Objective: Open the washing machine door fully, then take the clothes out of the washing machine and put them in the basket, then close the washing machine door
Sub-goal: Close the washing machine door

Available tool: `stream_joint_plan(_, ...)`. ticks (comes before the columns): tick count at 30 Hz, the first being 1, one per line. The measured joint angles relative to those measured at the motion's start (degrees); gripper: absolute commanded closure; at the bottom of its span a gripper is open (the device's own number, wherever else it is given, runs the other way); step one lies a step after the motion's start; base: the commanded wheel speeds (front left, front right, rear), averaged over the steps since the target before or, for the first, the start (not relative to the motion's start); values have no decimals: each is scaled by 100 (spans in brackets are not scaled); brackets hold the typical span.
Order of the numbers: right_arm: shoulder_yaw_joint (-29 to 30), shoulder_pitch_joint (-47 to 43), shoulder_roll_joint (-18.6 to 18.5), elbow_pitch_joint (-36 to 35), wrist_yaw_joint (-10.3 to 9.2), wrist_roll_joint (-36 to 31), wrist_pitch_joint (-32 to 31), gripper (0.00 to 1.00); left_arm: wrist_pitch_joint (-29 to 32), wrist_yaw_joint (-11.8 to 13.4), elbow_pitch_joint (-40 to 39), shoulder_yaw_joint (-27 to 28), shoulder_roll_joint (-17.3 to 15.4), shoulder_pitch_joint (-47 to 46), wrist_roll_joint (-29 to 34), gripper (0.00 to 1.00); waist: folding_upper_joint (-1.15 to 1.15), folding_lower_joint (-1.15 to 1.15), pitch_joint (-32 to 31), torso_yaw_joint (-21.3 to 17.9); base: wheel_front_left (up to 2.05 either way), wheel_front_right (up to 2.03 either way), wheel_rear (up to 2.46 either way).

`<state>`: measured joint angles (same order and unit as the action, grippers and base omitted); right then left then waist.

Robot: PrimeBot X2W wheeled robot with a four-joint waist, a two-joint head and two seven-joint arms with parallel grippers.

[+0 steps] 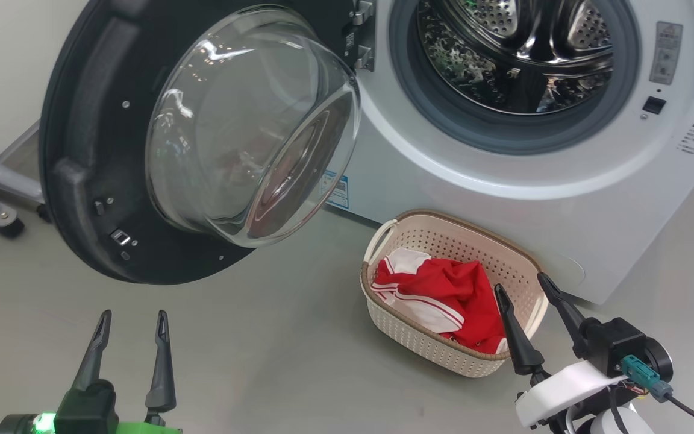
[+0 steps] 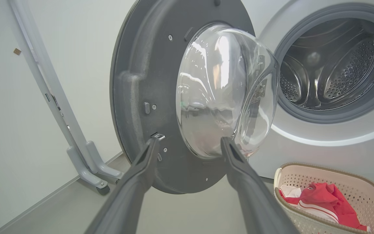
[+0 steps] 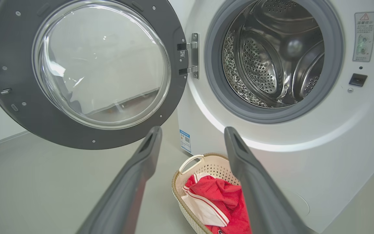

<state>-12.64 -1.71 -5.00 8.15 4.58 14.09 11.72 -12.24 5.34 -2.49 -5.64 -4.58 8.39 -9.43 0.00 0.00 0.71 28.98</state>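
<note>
White washing machine (image 1: 503, 199), grey gasket (image 1: 503, 135), perforated steel drum (image 1: 503, 24), dark grey door (image 1: 76, 120) at nine o'clock, cream perforated basket (image 1: 419, 343) with brown rim, red-and-white striped clothes (image 1: 455, 289).

Dark-fingered right claw (image 1: 519, 282) — white wrist (image 1: 564, 386)

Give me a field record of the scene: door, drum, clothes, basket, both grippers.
door: washing machine door swung wide open, hinged left of the opening
drum: no garment visible inside the washing machine
clothes: red and white, lying in the basket
basket: on the floor before the machine
left gripper: jaws apart, empty, low before the door
right gripper: jaws apart, empty, beside the basket
left to do: close the door
</note>
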Motion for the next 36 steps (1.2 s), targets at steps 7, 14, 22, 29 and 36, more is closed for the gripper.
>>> stream_joint_plan(7,-67,40,1,57,7,0,-9,0,-41,16,-32,62,1,116,-8,0,0,0,-15,147,0,0,0)
stream_joint_plan(14,-65,57,1,102,7,0,-9,0,-42,16,-80,57,1,119,-8,0,0,0,-13,157,0,0,0)
stream_joint_plan(22,-38,57,1,142,4,0,-8,0,-42,16,-105,60,1,138,-65,100,0,0,-6,158,0,0,0)
stream_joint_plan(29,-46,75,1,149,4,0,-7,0,-43,14,-164,74,2,158,-165,100,0,0,18,167,0,0,0)
stream_joint_plan(36,-68,124,1,152,4,0,-7,0,-94,-335,-508,157,155,160,-1379,100,0,0,57,180,0,0,0)
